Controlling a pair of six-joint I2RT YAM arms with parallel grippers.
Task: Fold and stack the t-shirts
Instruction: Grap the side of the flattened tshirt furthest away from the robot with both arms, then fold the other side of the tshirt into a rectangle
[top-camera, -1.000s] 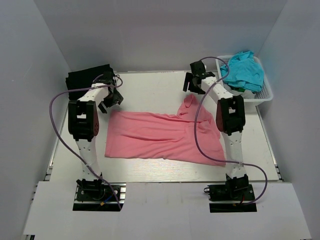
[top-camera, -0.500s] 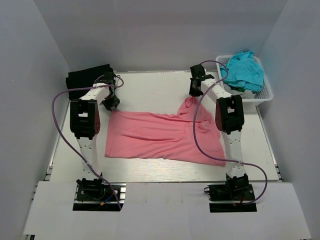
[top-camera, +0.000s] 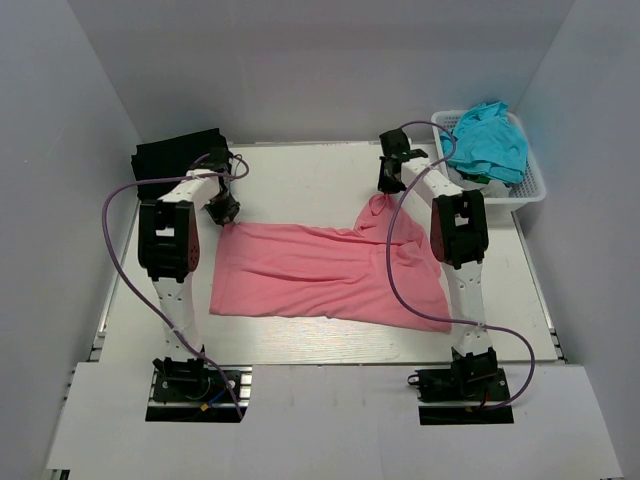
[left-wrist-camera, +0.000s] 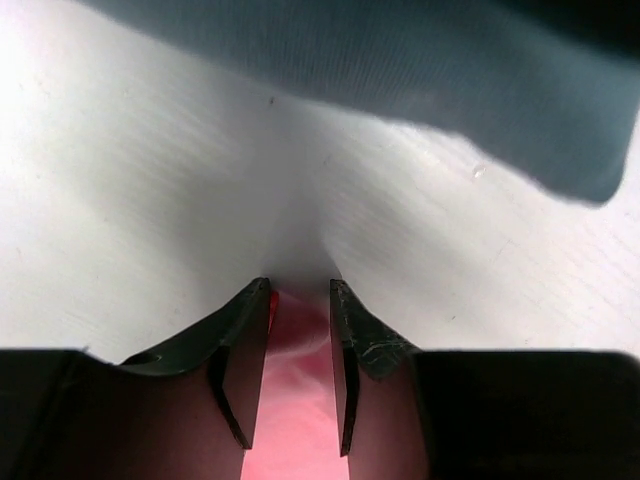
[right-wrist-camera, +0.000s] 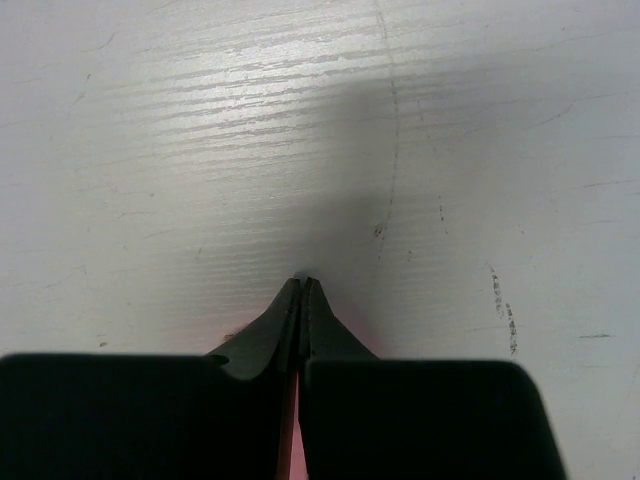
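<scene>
at the far left corner of the table (top-camera: 300, 170) lies the black t-shirt (top-camera: 175, 155), set aside there i think so the middle is free for folding. just beside it the left gripper (left-wrist-camera: 300, 290) is down at the far left corner of the salmon-pink t-shirt (top-camera: 320, 275). its jaws stand a little apart, with the pink edge in the narrow gap between them; in my judgement they do not squeeze it yet. the shirt itself is spread flat across the middle of the table, between the two arms. at its far right corner the right gripper (right-wrist-camera: 303, 285) has its jaws pressed together on a thin sliver of pink cloth, and the corner rises toward it in the top view. i believe both far corners are taken so the far edge can come toward me as one fold. at the far right the white basket (top-camera: 530, 192) holds the teal t-shirt (top-camera: 487, 140), waiting for its turn.
</scene>
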